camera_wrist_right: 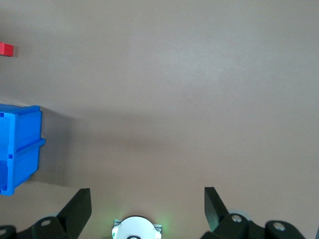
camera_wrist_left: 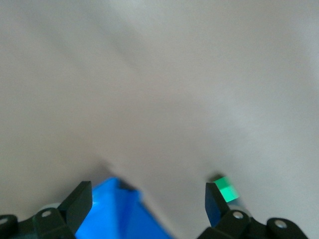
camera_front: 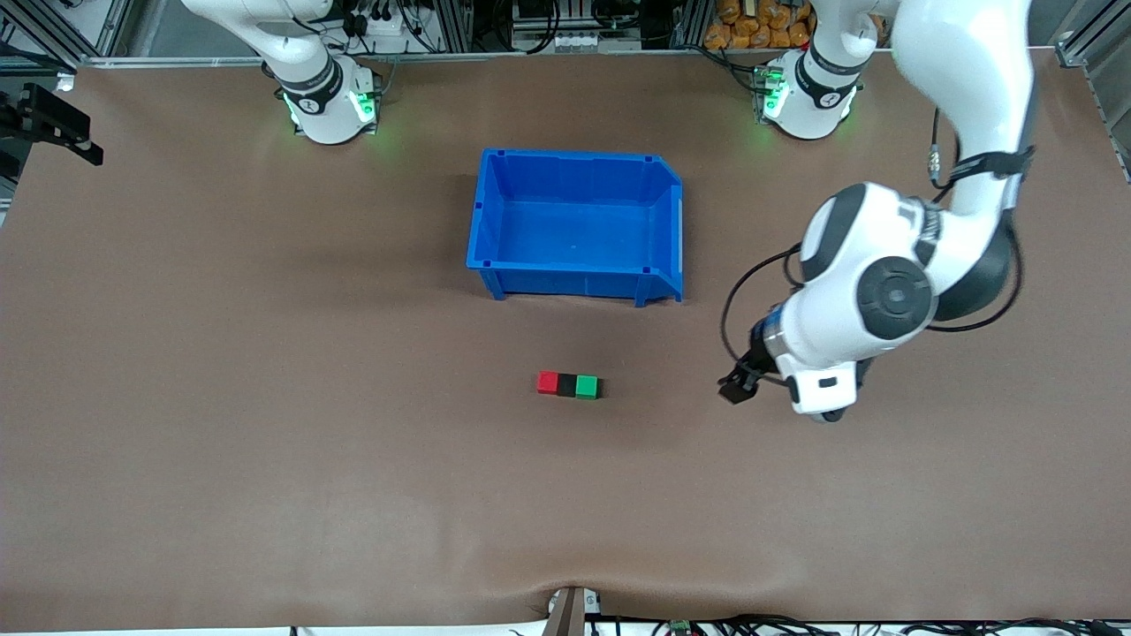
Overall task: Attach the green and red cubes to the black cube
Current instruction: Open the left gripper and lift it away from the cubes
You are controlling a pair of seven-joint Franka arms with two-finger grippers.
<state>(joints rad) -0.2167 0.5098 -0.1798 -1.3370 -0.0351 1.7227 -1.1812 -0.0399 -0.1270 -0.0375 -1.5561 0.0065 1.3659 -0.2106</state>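
Note:
The red cube (camera_front: 548,382), the black cube (camera_front: 566,384) and the green cube (camera_front: 587,386) sit touching in one row on the table, black in the middle, nearer the front camera than the blue bin. My left gripper (camera_front: 738,389) is over bare table toward the left arm's end from the row. In the left wrist view it (camera_wrist_left: 147,199) is open and empty, with the green cube (camera_wrist_left: 228,189) beside one fingertip. My right gripper (camera_wrist_right: 147,204) is open and empty, held over its own base; its fingers show at the far left of the front view. The red cube (camera_wrist_right: 6,49) shows small in the right wrist view.
The blue bin (camera_front: 495,212) stands open and empty mid-table, farther from the front camera than the cubes. It also shows in the left wrist view (camera_wrist_left: 114,214) and the right wrist view (camera_wrist_right: 17,149). The brown table top is smooth at the front edge (camera_front: 570,592).

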